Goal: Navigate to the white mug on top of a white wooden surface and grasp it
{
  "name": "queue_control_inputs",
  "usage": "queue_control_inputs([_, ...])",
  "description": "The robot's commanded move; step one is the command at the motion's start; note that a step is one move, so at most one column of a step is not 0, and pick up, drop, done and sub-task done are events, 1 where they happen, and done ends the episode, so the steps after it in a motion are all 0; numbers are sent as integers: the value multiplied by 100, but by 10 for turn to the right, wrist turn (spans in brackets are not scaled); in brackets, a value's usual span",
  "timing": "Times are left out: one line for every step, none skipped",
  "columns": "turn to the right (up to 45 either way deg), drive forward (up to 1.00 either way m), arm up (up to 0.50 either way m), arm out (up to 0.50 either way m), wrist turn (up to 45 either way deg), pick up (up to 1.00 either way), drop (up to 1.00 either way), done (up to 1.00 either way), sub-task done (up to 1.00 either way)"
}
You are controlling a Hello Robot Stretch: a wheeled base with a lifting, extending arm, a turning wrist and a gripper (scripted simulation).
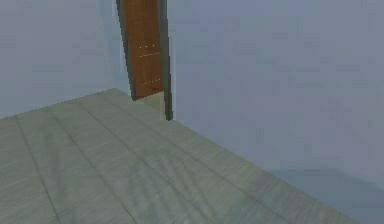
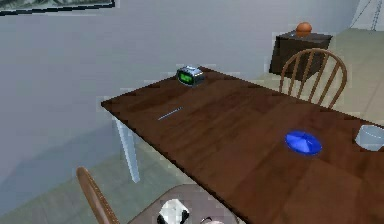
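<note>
I can't tell my gripper's state. The likeliest mug (image 2: 370, 137) is a pale shape at 3 o'clock on the brown table (image 2: 230, 110), near a blue dish (image 2: 303, 143). Driving toward the door (image 1: 146, 50) at 12 o'clock could ram the wall (image 1: 280, 70), and the chair (image 2: 314, 52) may block my reach.

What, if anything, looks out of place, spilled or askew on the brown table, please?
Nothing stands out: the table carries a small green-faced device, a thin stick, a blue item and a pale vessel, with no spill or damage visible.
</note>
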Motion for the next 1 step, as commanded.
queue_control_inputs([0,0,0,0,0,0,0,100,0])
